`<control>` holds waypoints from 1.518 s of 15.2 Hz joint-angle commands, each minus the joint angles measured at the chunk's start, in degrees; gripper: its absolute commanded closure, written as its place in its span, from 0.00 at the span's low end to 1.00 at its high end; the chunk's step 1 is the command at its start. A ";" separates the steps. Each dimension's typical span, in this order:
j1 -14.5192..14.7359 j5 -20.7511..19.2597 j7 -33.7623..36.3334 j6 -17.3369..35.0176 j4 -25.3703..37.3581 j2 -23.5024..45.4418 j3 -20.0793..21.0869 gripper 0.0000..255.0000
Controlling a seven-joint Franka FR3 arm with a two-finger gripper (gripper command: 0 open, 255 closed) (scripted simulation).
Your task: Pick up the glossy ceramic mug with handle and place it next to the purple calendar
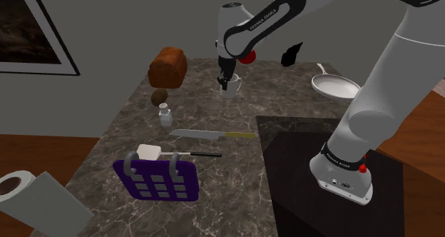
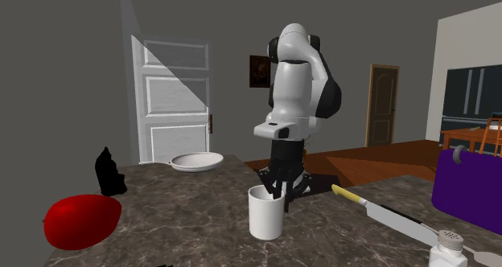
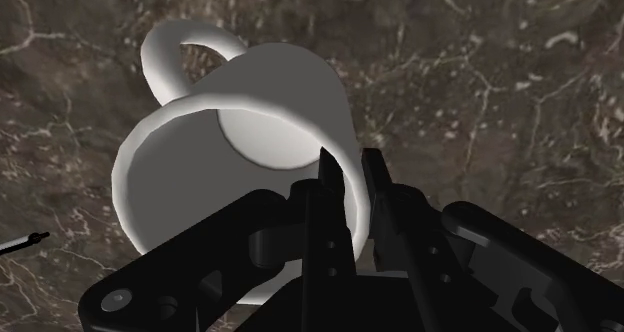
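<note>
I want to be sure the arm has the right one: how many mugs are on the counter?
1: the white mug, toward the counter's far end in the shoulder view, its wall clasped by the tool. Another could hide behind the brown loaf.

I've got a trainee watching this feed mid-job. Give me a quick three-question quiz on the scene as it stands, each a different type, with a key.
1. True or false: the gripper clasps the white mug by its handle.
2. In the shoulder view, what lies between the mug and the purple calendar? A) knife B) frying pan C) bread loaf
3. Fill in: one finger sits inside the mug, the other ___ it.

Key: 1 false, it grips the rim wall; 2 A; 3 outside.
</note>
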 commanded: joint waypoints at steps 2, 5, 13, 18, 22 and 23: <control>0.00 0.00 0.00 0.00 0.00 0.00 0.00 1.00; 0.00 0.00 0.00 0.02 0.00 0.00 0.00 1.00; 0.04 0.79 -0.80 -6.09 2.68 -3.46 0.03 1.00; 0.07 1.15 -1.21 -9.91 4.75 -5.22 0.03 1.00; 0.10 1.39 -1.49 -12.97 6.63 -6.42 0.01 1.00; 0.10 1.45 -1.56 -13.73 7.13 -6.68 0.01 1.00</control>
